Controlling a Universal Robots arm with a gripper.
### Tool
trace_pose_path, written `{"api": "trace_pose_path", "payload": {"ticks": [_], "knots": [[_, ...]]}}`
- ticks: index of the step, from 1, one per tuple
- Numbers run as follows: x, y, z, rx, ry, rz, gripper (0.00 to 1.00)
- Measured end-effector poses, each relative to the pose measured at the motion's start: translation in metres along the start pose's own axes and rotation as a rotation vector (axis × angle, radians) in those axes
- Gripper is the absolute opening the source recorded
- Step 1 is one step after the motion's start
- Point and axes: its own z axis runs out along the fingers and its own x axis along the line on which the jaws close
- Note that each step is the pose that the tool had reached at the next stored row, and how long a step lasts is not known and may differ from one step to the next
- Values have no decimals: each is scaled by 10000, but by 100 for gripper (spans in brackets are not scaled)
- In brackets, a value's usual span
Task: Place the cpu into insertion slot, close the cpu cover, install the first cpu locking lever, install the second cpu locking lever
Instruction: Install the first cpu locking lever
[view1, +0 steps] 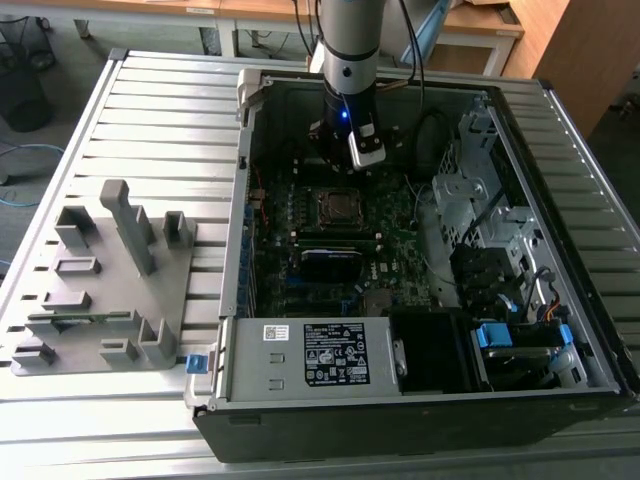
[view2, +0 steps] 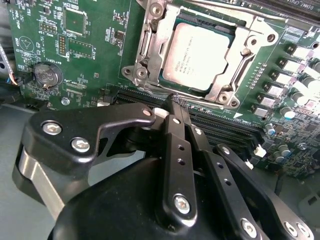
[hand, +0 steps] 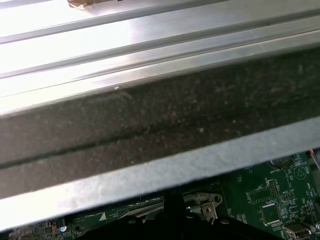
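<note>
Beside the insertion slot (view2: 200, 57), the closed, empty pincer (view2: 172, 107) hovers; the cpu (view2: 197, 55) sits seated, cpu cover (view2: 240, 65) down; lever installation appears in hand.

You see the arm (view1: 350, 60) reaching down into the open computer case (view1: 420, 400), its gripper (view1: 345, 150) just beyond the insertion slot (view1: 338, 207) on the motherboard (view1: 400, 240). A grey fixture (view1: 100, 290) sits to the exterior view's left.

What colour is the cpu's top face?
Dull silver-grey, with dark print; the cpu shows best in the second wrist view.
</note>
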Motion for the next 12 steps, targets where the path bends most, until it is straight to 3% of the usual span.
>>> {"api": "trace_pose_path", "payload": {"ticks": [12], "knots": [[-2, 4, -28, -3, -1, 0, 10]]}}
